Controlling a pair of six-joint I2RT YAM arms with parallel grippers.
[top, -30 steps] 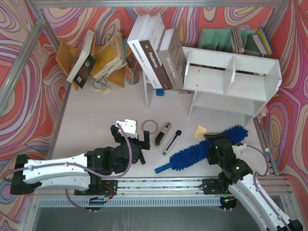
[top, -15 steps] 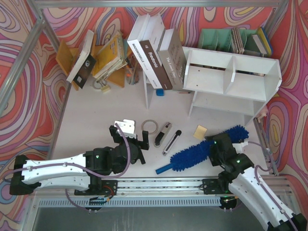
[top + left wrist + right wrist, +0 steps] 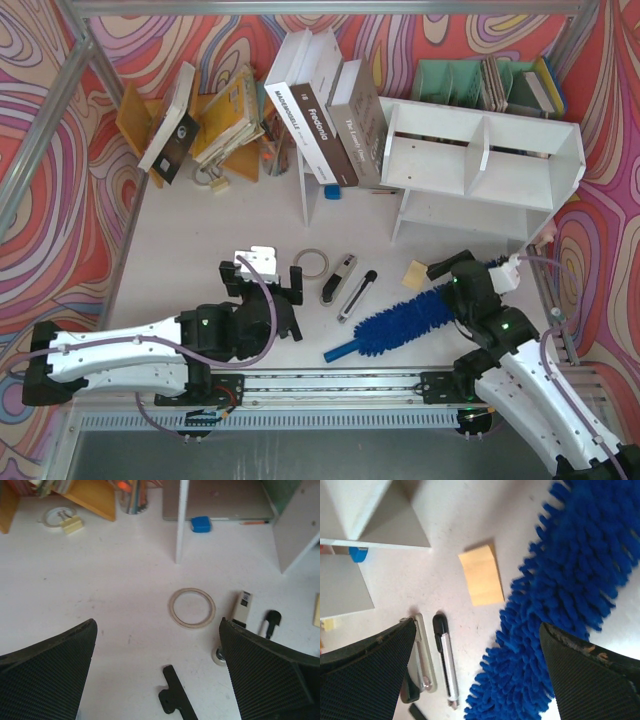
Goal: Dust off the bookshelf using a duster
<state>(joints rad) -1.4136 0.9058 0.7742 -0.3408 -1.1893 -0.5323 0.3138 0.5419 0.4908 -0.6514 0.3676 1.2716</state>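
Note:
The white bookshelf stands at the back right with its compartments open; one corner of it shows in the right wrist view. The blue fluffy duster lies flat on the table in front of it, its handle pointing to the near left. My right gripper hovers open over the far end of the duster head, jaws wide and nothing gripped. My left gripper is open over bare table at centre left, well away from the duster.
A tape ring, a grey stapler-like tool, a black-and-silver stick tool and a yellow note pad lie between the arms. Leaning books, a tan wooden rack and a pale green organizer line the back.
My right gripper has moved away from its base towards the bookshelf, along the duster's head. The left gripper has shifted slightly left. The duster has stayed where it lay.

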